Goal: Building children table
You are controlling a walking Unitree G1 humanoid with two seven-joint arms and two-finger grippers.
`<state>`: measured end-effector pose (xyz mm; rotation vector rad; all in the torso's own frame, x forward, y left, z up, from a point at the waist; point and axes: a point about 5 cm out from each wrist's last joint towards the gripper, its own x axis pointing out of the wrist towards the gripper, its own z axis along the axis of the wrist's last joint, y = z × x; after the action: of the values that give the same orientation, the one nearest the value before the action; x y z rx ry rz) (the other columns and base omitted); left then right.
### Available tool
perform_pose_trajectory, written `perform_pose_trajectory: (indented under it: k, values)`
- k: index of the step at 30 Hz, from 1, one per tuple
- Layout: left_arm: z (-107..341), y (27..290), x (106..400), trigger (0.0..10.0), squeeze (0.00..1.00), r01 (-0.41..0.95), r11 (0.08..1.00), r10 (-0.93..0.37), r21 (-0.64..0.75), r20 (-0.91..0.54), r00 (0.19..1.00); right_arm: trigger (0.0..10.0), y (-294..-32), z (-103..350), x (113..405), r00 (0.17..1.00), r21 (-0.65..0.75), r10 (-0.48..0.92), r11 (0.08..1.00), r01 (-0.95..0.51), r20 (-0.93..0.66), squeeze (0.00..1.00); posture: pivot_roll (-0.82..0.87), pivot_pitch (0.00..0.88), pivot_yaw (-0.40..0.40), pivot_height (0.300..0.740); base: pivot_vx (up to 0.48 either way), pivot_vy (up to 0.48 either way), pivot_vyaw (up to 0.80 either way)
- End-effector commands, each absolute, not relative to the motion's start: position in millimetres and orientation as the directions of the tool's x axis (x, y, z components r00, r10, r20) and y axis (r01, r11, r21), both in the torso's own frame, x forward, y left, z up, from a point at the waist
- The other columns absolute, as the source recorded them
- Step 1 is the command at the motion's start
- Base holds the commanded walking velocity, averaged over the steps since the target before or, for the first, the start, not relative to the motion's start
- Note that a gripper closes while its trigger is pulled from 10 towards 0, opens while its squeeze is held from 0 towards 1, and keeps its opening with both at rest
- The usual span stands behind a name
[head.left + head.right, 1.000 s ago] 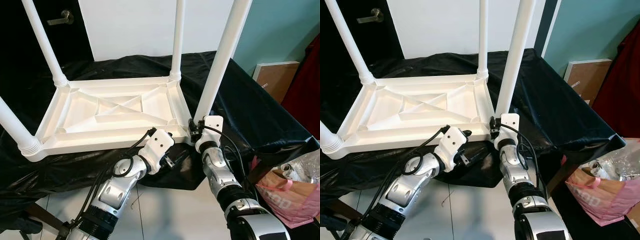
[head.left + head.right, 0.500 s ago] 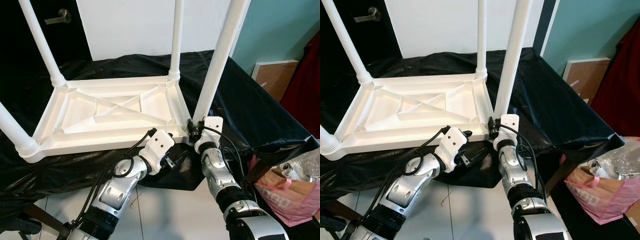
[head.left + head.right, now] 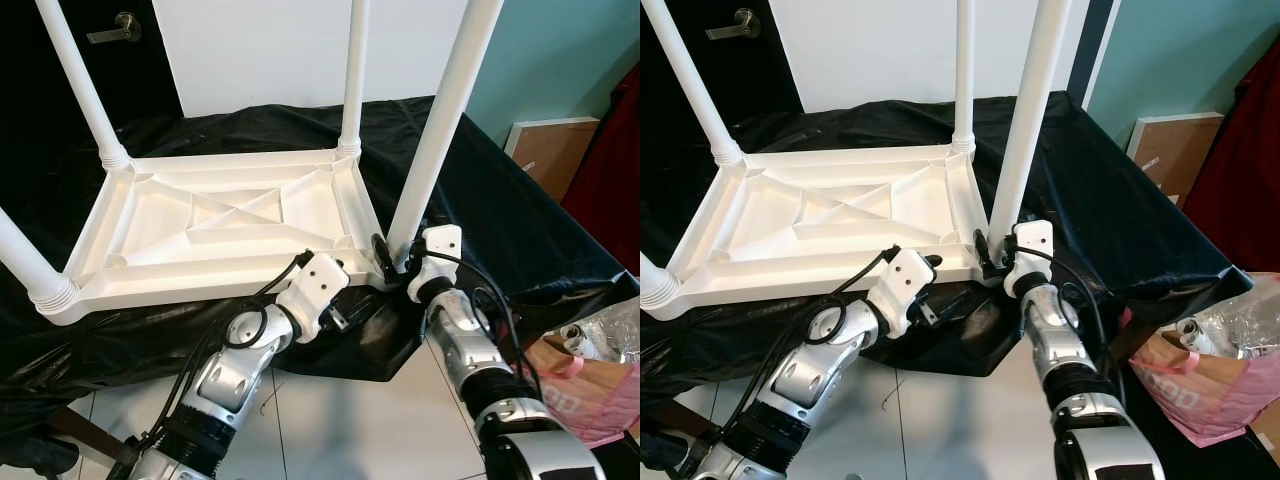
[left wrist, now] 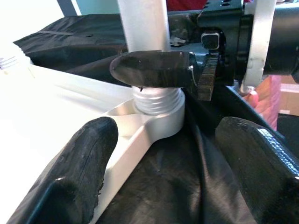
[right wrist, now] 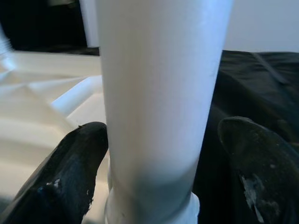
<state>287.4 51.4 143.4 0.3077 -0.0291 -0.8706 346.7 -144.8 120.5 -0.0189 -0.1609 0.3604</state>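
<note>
A white plastic children's table (image 3: 215, 215) lies upside down on a black cloth (image 3: 520, 230), its legs pointing up. My right gripper (image 3: 386, 262) is at the base of the near right leg (image 3: 440, 120). It is open, with one finger (image 5: 79, 172) against the leg (image 5: 159, 93) and the other (image 5: 257, 163) just beside it. My left gripper (image 3: 345, 318) hangs open just below the same corner. Its view faces the leg's threaded collar (image 4: 156, 100), and nothing lies between its fingers (image 4: 88, 149).
A pink bag (image 3: 590, 385) stuffed with clear plastic stands on the floor at the right. A brown board (image 3: 545, 150) leans on the teal wall. Behind the table are a white panel and a dark door with a handle (image 3: 110, 28). White tiles (image 3: 350, 420) lie below.
My right wrist has swung to the right around the base of the near right leg. The left arm has hardly moved. The camera has shifted slightly.
</note>
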Motion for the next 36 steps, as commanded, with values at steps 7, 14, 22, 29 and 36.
perform_pose_trajectory:
  k: [7,14,22,29,36]
  values:
    - [150.8,40.7,281.1,10.0,0.00,0.783,0.558,-0.797,0.276,-0.088,0.598,10.0,-147.0,123.4,349.0,0.852,-0.108,0.512,0.858,-0.502,0.109,0.00,-0.02,0.071,-0.017,0.740,0.000,0.000,0.00]
    - [155.5,38.5,282.8,10.0,0.00,0.784,0.554,-0.801,0.281,-0.078,0.594,10.0,-138.7,123.3,355.0,0.795,-0.145,0.605,0.790,-0.595,0.034,0.00,-0.01,0.083,-0.015,0.740,0.000,0.000,0.00]
    - [154.2,40.4,280.6,10.0,0.00,0.784,0.554,-0.799,0.280,-0.084,0.595,9.1,-135.7,123.0,358.7,0.775,-0.172,0.632,0.762,-0.624,-0.011,0.00,0.01,0.081,-0.017,0.740,0.000,0.000,0.00]
    - [151.8,47.1,277.9,10.0,0.00,0.781,0.557,-0.792,0.281,-0.102,0.602,0.0,-133.6,120.8,359.1,0.758,-0.158,0.651,0.747,-0.646,-0.023,0.00,0.03,0.061,-0.036,0.740,0.000,0.000,0.00]
    - [153.8,50.0,282.6,10.0,0.00,0.766,0.575,-0.778,0.287,-0.098,0.621,10.0,-135.5,116.8,358.9,0.781,-0.113,0.624,0.775,-0.622,-0.016,0.00,0.04,0.037,-0.053,0.740,0.000,0.000,0.00]
